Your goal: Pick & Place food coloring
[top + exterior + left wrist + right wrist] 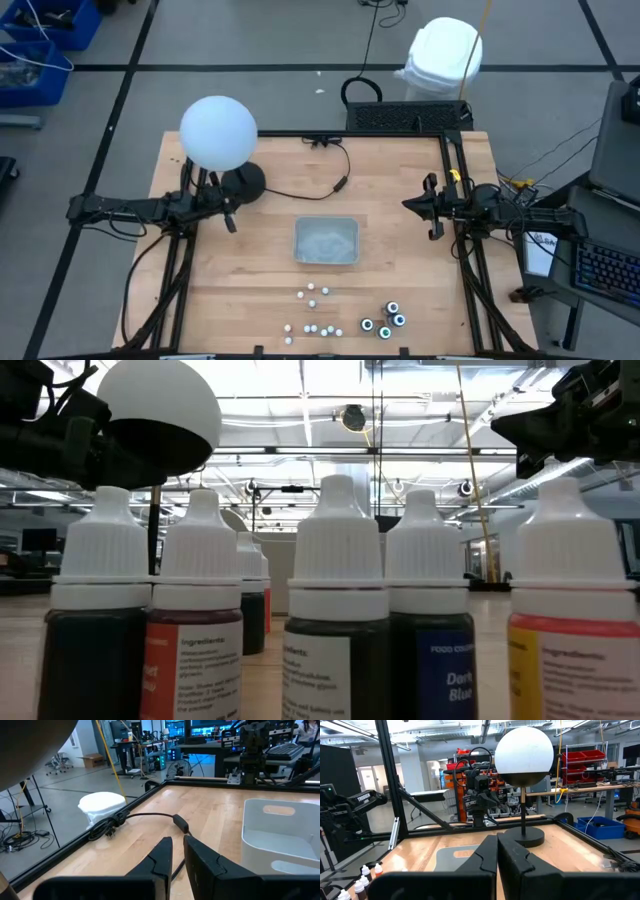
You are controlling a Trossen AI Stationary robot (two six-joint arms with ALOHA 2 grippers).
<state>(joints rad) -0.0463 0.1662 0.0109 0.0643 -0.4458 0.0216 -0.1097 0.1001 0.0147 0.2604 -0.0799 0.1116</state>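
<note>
The food coloring stands near the table's near edge. Several tiny white-capped bottles [312, 310] form a loose group, with four dark round pots [385, 322] to their right. In the low view the bottles [337, 610] fill the foreground, and a few bottles [364, 881] show in the right wrist view. My left gripper [232, 222] hovers at the table's left, beside the lamp base, with its fingers [165, 857] almost together and holding nothing. My right gripper [433, 212] hovers at the table's right, shut and empty [497, 847]. Both are far from the bottles.
A clear grey tray [326, 241] sits mid-table, between the two grippers and beyond the bottles. A lamp with a white globe [218, 132] and a black base [243, 183] stands at the far left. Its cable [320, 185] runs across the far part of the table.
</note>
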